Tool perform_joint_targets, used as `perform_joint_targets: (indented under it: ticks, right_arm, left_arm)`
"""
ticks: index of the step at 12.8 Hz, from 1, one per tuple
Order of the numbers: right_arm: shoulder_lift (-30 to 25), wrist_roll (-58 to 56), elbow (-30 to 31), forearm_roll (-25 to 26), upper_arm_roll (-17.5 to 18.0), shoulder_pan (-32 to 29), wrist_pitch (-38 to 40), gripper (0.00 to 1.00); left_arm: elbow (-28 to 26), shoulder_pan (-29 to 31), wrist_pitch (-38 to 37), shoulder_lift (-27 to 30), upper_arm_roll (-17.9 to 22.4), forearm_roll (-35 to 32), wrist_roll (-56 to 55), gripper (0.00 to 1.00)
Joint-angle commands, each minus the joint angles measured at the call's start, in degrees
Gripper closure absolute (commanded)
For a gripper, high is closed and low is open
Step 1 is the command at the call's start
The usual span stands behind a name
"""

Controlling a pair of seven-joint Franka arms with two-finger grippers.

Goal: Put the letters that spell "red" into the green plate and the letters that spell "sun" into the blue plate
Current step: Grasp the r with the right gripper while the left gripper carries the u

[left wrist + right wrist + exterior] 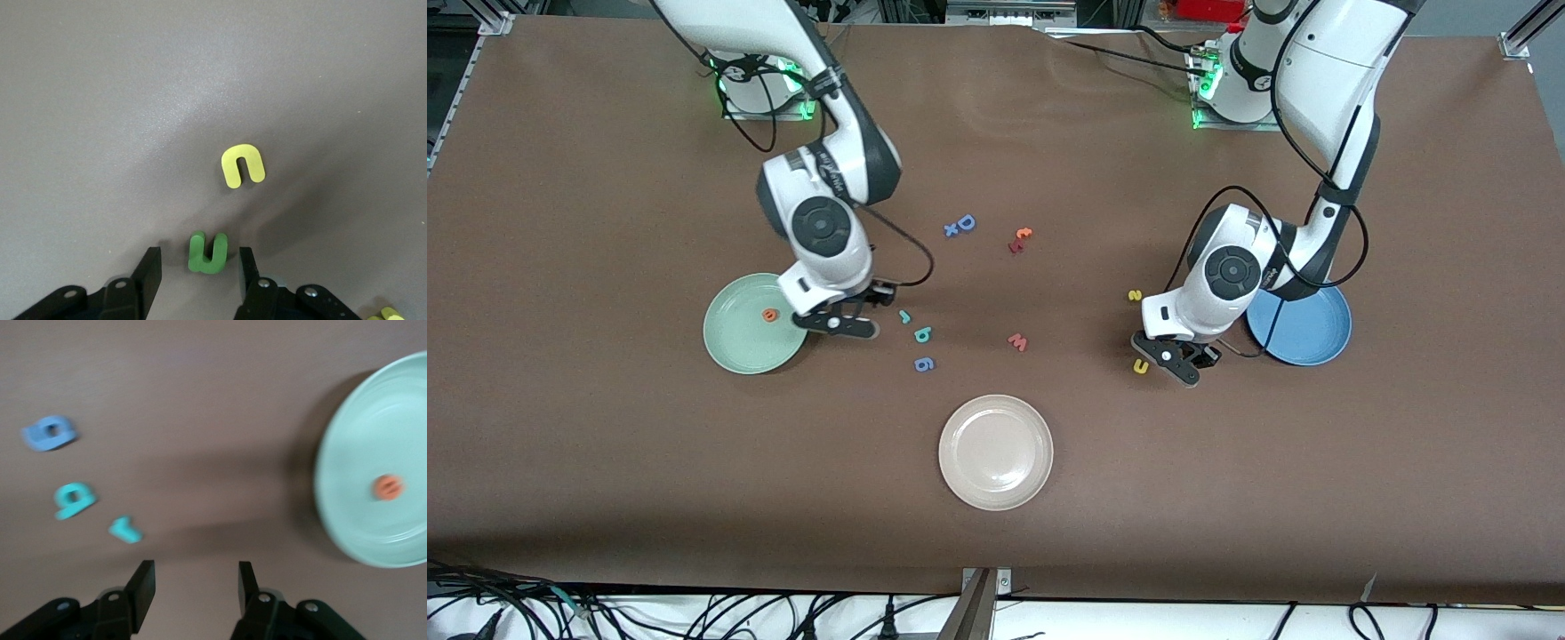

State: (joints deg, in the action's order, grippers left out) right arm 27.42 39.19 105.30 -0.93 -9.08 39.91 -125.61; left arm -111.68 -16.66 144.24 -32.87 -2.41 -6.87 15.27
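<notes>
The green plate (734, 342) holds the orange "e" (769, 315) (387, 487). My right gripper (843, 324) (196, 567) is open and holds nothing, over the table between that plate (360, 453) and the teal "r" (904, 316) (125, 530) and "d" (923, 334) (73, 499). My left gripper (1178, 359) (200, 253) is open, low over the table beside the blue plate (1307, 333). Its fingers straddle the green arch letter (208, 253) with gaps on both sides. The yellow arch letter (1140, 365) (243, 165) lies close by. The yellow "s" (1135, 295) lies farther from the camera.
A beige plate (996, 452) sits near the table's front. A blue "g" (924, 364) (48, 432) lies near the teal letters. A pink "w" (1018, 341), a blue "D" (964, 222) with a small "x", and orange-red letters (1020, 239) lie mid-table.
</notes>
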Motion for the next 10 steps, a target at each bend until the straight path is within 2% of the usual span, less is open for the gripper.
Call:
perform_joint_targets:
  ticks: [1,4,5,7,10]
  right_arm:
    - [2.6,2.0,-0.2,-0.4,2.7,-0.6,-6.1,0.46]
    - [5.4,-3.2,-0.1,0.2,3.8,-0.4,-8.5,0.49]
    - [6.0,-4.6,-0.1,0.3,3.8,-0.3,-9.2,0.5]
    - [6.9,-7.8,-0.2,0.2,3.8,-0.2,-11.5,0.5]
    - [8.0,-8.9,-0.1,0.4,3.7,-0.1,-13.1,0.55]
  left_arm:
    - [-0.2,-1.4,2.0,-1.5,0.8,-1.9,-1.5,0.45]
    - [-0.2,-1.7,3.3,-2.1,1.0,-1.9,-1.5,0.45]
    - [-0.3,-1.7,3.3,-2.1,1.0,-2.0,-1.4,0.48]
    - [-0.2,-1.6,3.3,-2.0,1.1,-2.0,-1.4,0.67]
    - [-0.2,-1.5,3.3,-1.6,2.8,-1.9,-0.7,0.86]
